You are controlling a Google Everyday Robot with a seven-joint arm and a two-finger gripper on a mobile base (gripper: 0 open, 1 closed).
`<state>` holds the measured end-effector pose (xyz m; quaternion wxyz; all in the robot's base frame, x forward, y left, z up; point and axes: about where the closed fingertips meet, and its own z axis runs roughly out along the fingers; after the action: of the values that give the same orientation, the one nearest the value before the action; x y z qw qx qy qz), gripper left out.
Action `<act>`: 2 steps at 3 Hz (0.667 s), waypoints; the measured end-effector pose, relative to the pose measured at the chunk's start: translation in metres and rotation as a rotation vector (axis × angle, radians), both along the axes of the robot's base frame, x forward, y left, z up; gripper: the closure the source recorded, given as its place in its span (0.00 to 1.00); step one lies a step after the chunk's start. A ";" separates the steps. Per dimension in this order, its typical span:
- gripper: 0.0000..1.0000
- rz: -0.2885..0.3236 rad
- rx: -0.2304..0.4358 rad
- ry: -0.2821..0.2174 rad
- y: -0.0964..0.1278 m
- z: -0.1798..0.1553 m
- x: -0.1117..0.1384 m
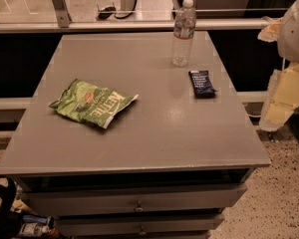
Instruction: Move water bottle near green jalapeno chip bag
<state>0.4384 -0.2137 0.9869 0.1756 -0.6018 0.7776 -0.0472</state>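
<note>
The water bottle [183, 33] stands upright near the far right edge of the grey table [154, 133]. It is clear, with a white cap and a reddish label band. The green jalapeno chip bag [92, 103] lies flat on the left-middle of the table, with white "KETTLE" lettering facing up. The bottle and the bag are well apart, about half a table width. My gripper [281, 101] hangs at the right edge of the view, off the table's right side, below the white arm [295, 26]. It is well away from the bottle and holds nothing that I can see.
A small dark blue snack wrapper [202, 82] lies on the table just in front of and to the right of the bottle. The table has drawers [137, 203] at the front. A rail and a glass partition [89, 14] run behind the table. Clutter sits on the floor at lower left [32, 227].
</note>
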 end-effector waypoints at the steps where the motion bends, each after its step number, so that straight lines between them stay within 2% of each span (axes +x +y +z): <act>1: 0.00 -0.006 0.014 -0.009 -0.001 0.001 0.003; 2: 0.00 -0.070 0.180 -0.103 -0.017 0.006 0.043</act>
<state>0.4816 -0.2302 0.9927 0.2667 -0.5530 0.7892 -0.0141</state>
